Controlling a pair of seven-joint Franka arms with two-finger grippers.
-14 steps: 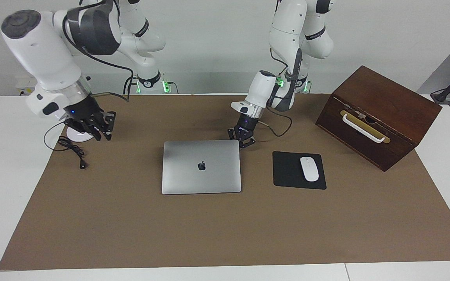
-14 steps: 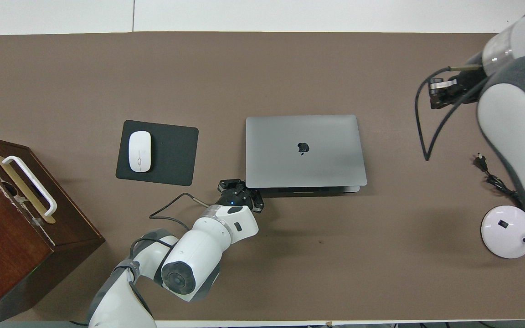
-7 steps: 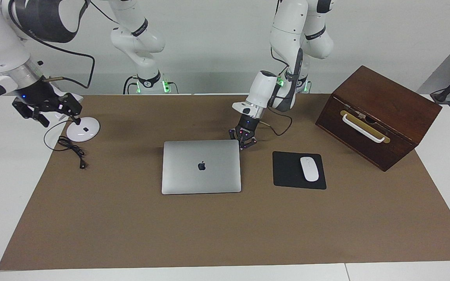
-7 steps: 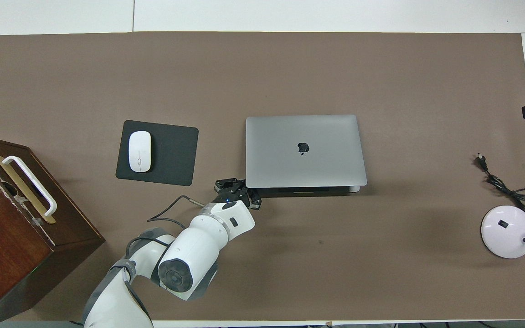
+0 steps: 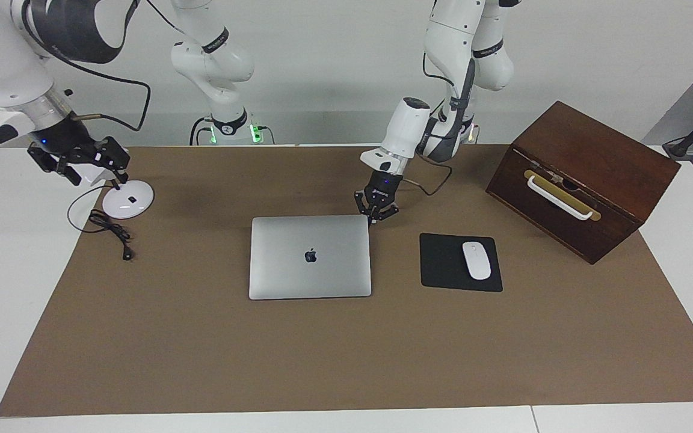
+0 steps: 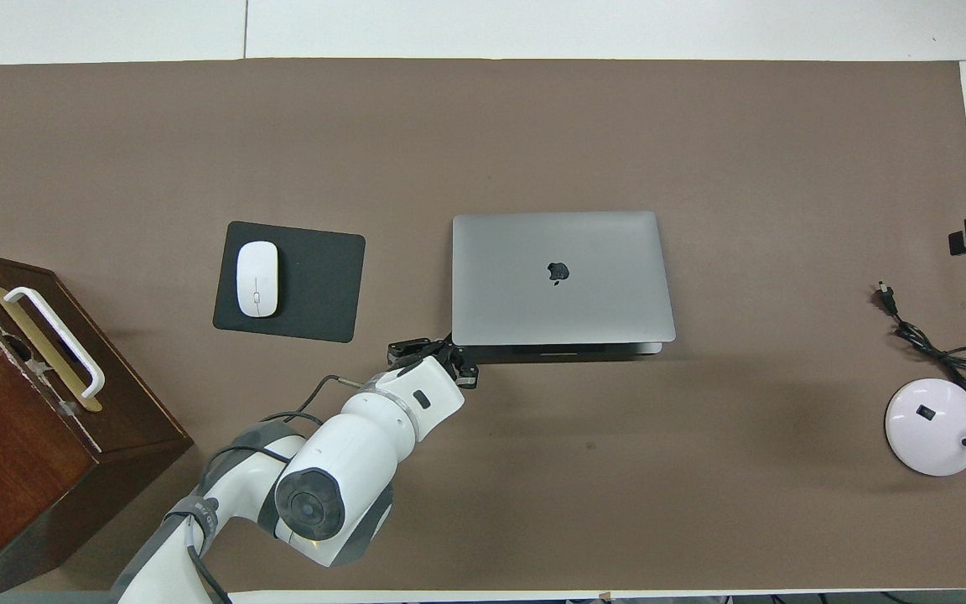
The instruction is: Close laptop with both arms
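Dark apple logo on laptop [image 5: 310, 257] lid; no other readable text.

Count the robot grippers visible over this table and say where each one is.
2. The left gripper is shut, at the corner of the closed laptop nearest the mouse pad. The right gripper is open, high up, off to the side of the lamp base at the right arm's end.

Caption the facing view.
Laptop lid down; shut left gripper at its corner, open right gripper high up, off to the side of the lamp base.
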